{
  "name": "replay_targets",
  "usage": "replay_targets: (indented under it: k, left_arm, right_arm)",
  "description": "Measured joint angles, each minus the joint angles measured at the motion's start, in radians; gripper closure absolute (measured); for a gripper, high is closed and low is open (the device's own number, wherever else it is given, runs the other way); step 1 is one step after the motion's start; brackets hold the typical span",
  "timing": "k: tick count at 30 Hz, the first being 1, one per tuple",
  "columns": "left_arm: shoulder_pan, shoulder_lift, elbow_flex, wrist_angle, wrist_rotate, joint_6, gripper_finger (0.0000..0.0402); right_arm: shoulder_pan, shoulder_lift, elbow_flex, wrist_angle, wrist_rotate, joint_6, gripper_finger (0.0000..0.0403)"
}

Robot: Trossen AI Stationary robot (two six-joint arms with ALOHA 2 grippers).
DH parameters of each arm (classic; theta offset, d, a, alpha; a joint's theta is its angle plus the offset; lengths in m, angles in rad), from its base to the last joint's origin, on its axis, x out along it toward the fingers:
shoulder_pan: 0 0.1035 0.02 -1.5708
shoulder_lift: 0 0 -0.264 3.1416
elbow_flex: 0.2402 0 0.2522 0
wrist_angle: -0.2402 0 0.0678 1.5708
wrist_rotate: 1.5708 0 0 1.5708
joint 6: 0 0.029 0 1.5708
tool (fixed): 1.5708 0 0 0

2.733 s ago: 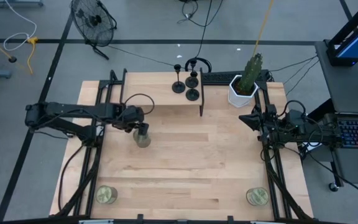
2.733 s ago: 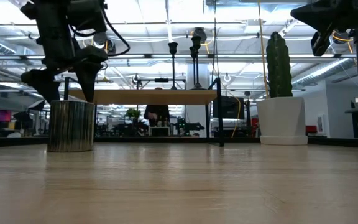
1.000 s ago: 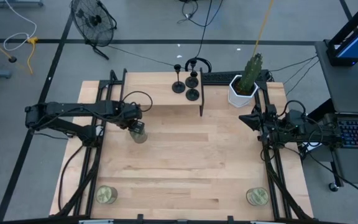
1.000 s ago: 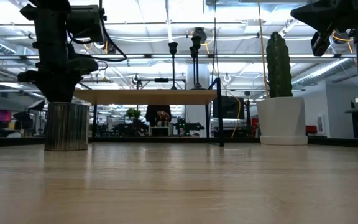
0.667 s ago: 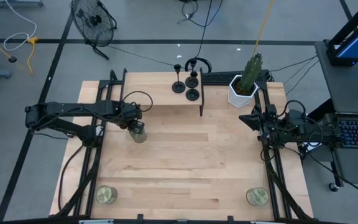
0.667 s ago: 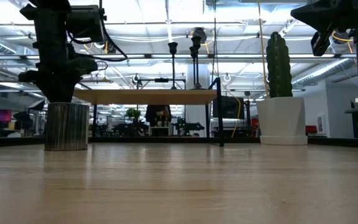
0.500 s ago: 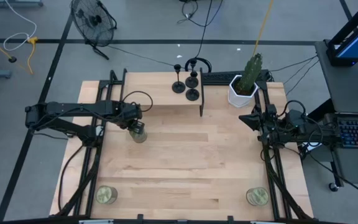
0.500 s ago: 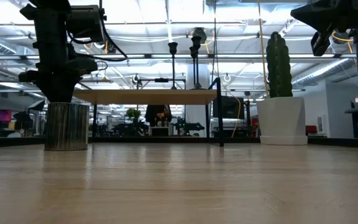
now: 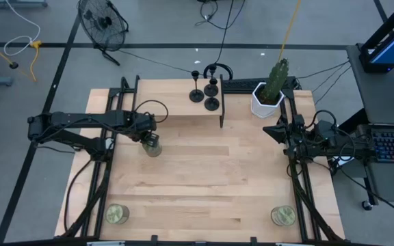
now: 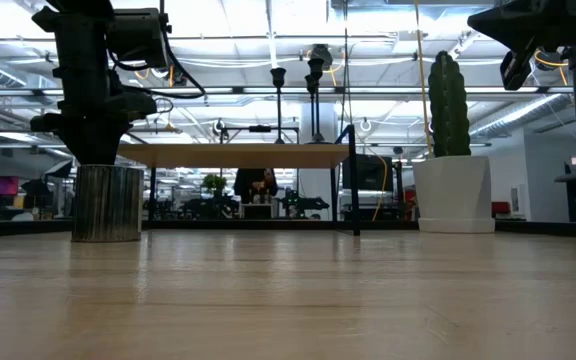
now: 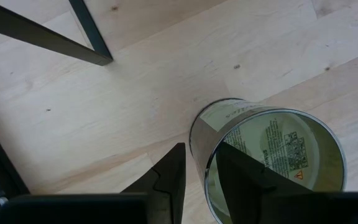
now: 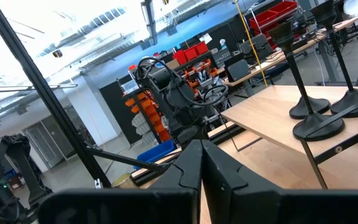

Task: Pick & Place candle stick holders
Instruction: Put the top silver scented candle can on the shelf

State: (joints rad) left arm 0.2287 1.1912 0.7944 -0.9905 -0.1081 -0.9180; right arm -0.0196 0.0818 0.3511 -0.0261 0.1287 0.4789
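Pinching jar point(image 11: 272, 155) rim, left pincer point(image 11: 199, 177).

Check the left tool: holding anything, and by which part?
Yes. The left tool grips the glass jar candle by its rim, one finger inside the jar and one outside its wall. The jar stands on the table. The right tool is shut on nothing.

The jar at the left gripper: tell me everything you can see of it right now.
The jar is a small round glass cylinder, greenish-gold, open at the top, with a printed label showing through its inside. It stands upright on the table, left of centre, near the leg of the raised shelf. The left gripper straddles its rim, one finger inside and one outside, pinching the wall. In the low view its side looks ribbed and shiny.
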Motion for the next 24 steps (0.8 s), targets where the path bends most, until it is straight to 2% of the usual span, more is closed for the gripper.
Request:
replay_targets:
  k: [6,17,24]
  left_arm:
    - [-0.001,0.0,0.0,0.0,-0.024,0.0,0.0302]
    - [0.0,0.0,0.0,0.0,-0.032,0.001,0.0215]
    - [0.0,0.0,0.0,0.019,-0.032,0.0,0.021]
  right_arm:
    - [0.0,0.0,0.0,0.0,0.0,0.0,0.0403]
    - [0.0,0.0,0.0,0.0,0.0,0.0,0.0403]
    - [0.0,0.0,0.0,0.0,0.0,0.0,0.0403]
